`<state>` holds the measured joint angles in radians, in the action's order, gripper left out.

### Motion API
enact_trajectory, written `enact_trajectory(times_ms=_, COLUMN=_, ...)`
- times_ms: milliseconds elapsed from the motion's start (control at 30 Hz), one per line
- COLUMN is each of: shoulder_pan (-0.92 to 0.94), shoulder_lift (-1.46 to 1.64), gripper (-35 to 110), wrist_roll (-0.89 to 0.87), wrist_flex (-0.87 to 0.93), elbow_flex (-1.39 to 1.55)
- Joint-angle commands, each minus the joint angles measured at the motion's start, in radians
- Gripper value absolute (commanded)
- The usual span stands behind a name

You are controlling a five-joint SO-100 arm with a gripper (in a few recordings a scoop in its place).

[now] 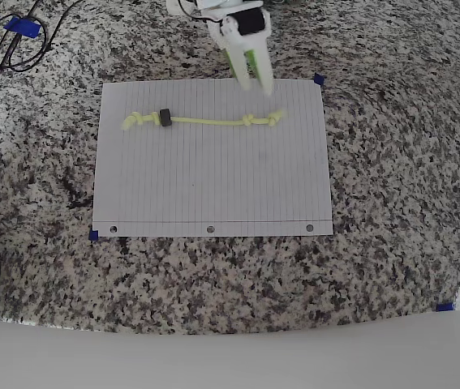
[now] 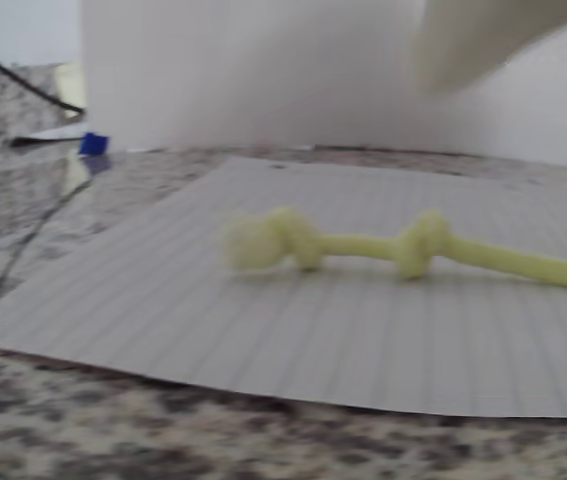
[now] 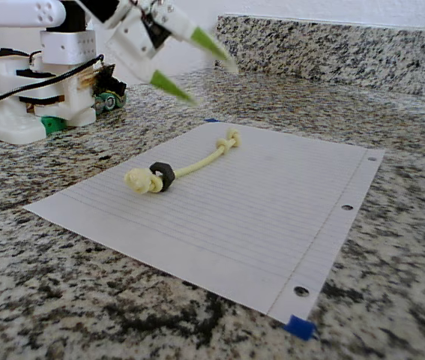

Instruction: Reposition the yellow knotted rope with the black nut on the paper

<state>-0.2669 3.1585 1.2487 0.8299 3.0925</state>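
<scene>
- Lying nearest the fixed camera, the white lined sheet of paper (image 3: 287, 225) sits flat on the speckled granite counter (image 3: 85, 307), its three punched holes along the near right edge and a bit of blue tape (image 3: 299, 328) at the near corner.
- Stretching across the far half of that sheet, the thin pale yellow knotted rope (image 1: 205, 121) runs nearly straight in the overhead view, a knot at each end, wholly on the paper.
- Threaded over the cord, the small black ring-shaped nut (image 1: 165, 117) sits close to the left-hand knot in the overhead view, touching the paper.
- Seen from the wrist camera, the right-hand end shows a frayed tuft and two knots, close and slightly blurred.
- Hovering above and just beyond that end, the white two-finger gripper with green tips (image 3: 192, 61) has its jaws spread wide and holds nothing; it is clear of rope and paper.
- Behind it stands the white arm base (image 3: 28, 105) at the far left of the fixed view.
- Judging by this pose, the step in hand is the approach to a grasp. Coming straight down with the tips on either side of the cord beside a knot should give a firm hold; closing too low risks pinching or dragging the sheet, and a quick lift may let the nut slide.
</scene>
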Motion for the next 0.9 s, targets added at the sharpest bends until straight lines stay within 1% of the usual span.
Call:
enact_trajectory(times_ms=0, shoulder_pan=0.110, shoulder_lift=-0.141, gripper=63, wrist_roll=0.058, wrist_flex=-0.040, elbow_flex=-0.071)
enact_trajectory(times_ms=67, shoulder_pan=0.176, shoulder_lift=-0.250, gripper=62, wrist_roll=0.058, wrist_flex=-0.028, elbow_flex=-0.135)
enact_trajectory(times_ms=167, shoulder_pan=0.259, shoulder_lift=-0.403, gripper=55, wrist_roll=0.049, wrist_flex=0.026, elbow_flex=-0.262)
enact_trajectory(times_ms=267, shoulder_pan=0.316, shoulder_lift=-0.526, gripper=54, wrist_roll=0.021, wrist_flex=0.063, elbow_flex=-0.360)
enact_trajectory(times_ms=367, shoulder_pan=0.357, shoulder_lift=-0.630, gripper=52, wrist_roll=-0.156, wrist_flex=0.063, elbow_flex=-0.419)
enact_trajectory(times_ms=433, shoulder_pan=0.390, shoulder_lift=-0.686, gripper=51, wrist_roll=-0.388, wrist_flex=0.060, elbow_flex=-0.446)
enact_trajectory(times_ms=533, shoulder_pan=0.449, shoulder_lift=-0.738, gripper=51, wrist_roll=-0.543, wrist_flex=0.046, elbow_flex=-0.474)
enact_trajectory(times_ms=667, shoulder_pan=0.515, shoulder_lift=-0.796, gripper=51, wrist_roll=-0.652, wrist_flex=0.017, elbow_flex=-0.482)
enact_trajectory(times_ms=867, shoulder_pan=0.583, shoulder_lift=-0.882, gripper=51, wrist_roll=-0.746, wrist_flex=-0.075, elbow_flex=-0.491)
